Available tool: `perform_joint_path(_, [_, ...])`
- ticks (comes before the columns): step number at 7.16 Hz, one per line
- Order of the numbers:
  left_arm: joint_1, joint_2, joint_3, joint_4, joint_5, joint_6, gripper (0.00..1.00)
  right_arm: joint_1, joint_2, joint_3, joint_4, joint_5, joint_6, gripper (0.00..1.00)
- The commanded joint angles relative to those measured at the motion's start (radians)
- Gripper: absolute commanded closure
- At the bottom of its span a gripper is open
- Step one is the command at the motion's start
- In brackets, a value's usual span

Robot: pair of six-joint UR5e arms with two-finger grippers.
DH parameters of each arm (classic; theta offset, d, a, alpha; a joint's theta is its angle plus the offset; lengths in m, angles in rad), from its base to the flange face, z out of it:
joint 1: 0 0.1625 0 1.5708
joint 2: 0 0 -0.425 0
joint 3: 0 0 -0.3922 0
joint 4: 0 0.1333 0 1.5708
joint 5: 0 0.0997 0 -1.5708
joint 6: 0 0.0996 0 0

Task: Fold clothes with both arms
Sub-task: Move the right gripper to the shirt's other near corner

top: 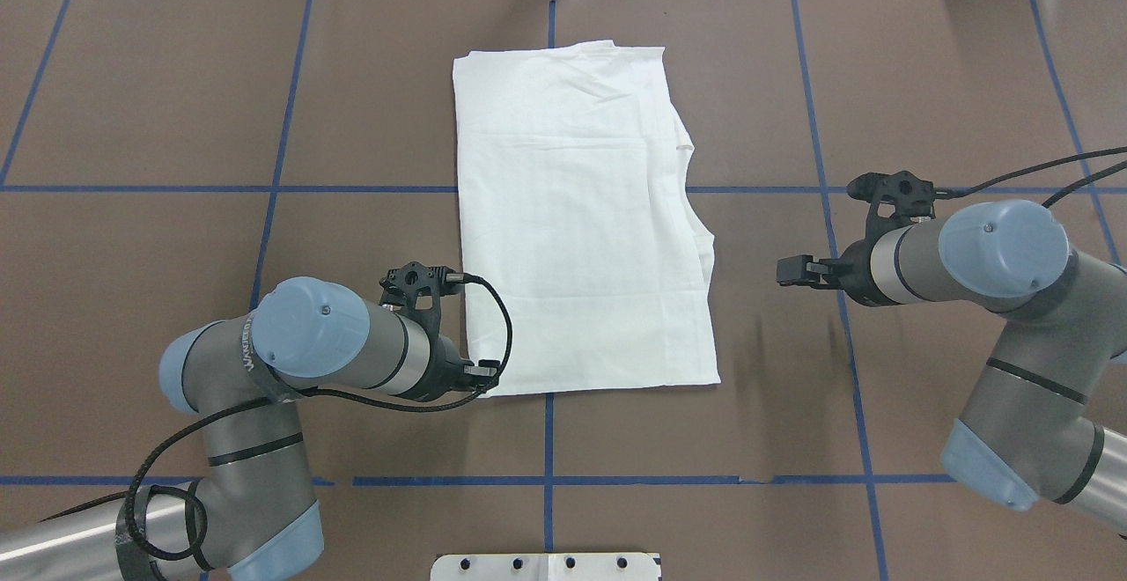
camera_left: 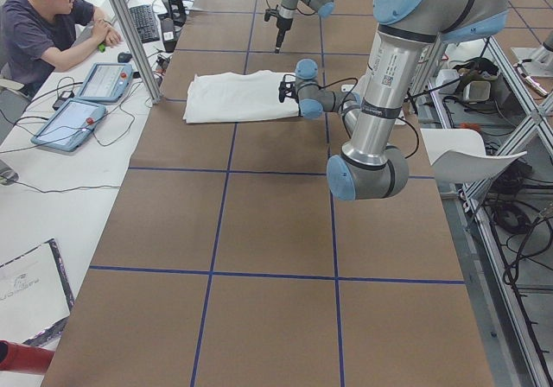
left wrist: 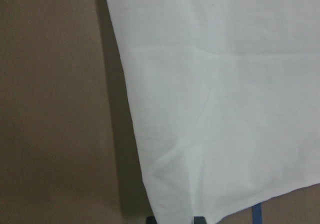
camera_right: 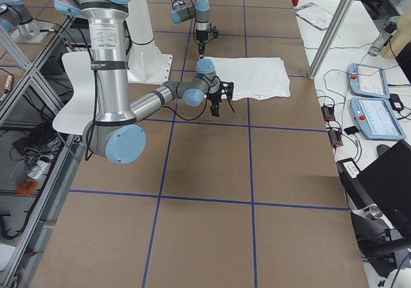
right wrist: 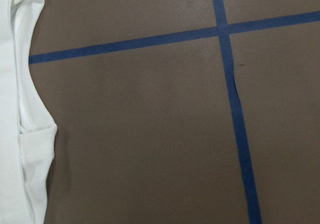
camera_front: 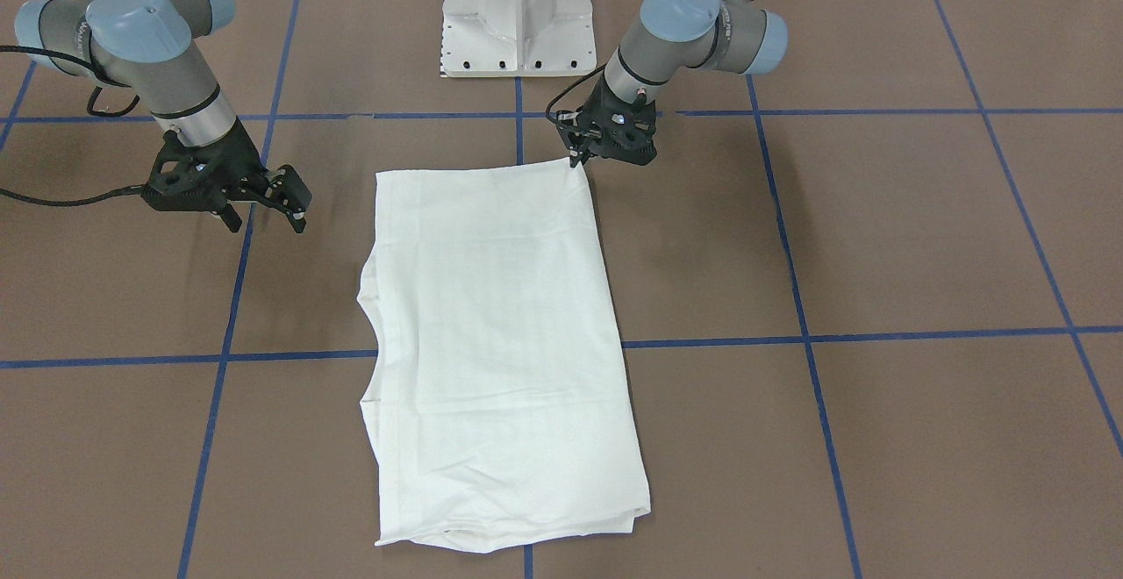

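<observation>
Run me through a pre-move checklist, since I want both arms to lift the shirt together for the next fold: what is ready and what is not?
1. Left pincer at a shirt corner: ok. It sits at the corner nearest the robot's base.
2. Left pincer's hold on that corner: cannot tell. The wrist view shows only the very tips of the fingers.
3. Right pincer open: ok.
4. Right pincer at the cloth: not ok. It is off the shirt, over bare table.
5. Shirt lying flat as a folded rectangle: ok.
6. Layer edges aligned: not ok. They stagger along the robot's right side.
</observation>
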Motion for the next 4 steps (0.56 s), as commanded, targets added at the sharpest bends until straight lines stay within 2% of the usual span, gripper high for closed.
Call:
perform_joint_path(1, [-0.001, -0.007, -0.001, 0.0, -0.003, 0.0, 1.0, -0.026, 0.128, 0.077, -0.268, 0.001, 0.246, 0.0])
perform_joint_path(2, [-0.001, -0.007, -0.001, -0.002, -0.006, 0.0, 1.0, -0.071, 0.228, 0.084, -0.397, 0.0, 0.425, 0.01])
perform_joint_path(3, [-0.001, -0.007, -0.003, -0.005, -0.006, 0.0, 1.0, -0.132, 0.277, 0.076, -0.455, -0.006, 0.571, 0.01])
perform_joint_path(4, [-0.001, -0.007, -0.009, -0.006, -0.008, 0.0, 1.0, -0.163, 0.3, 0.075, -0.459, -0.019, 0.694, 0.01])
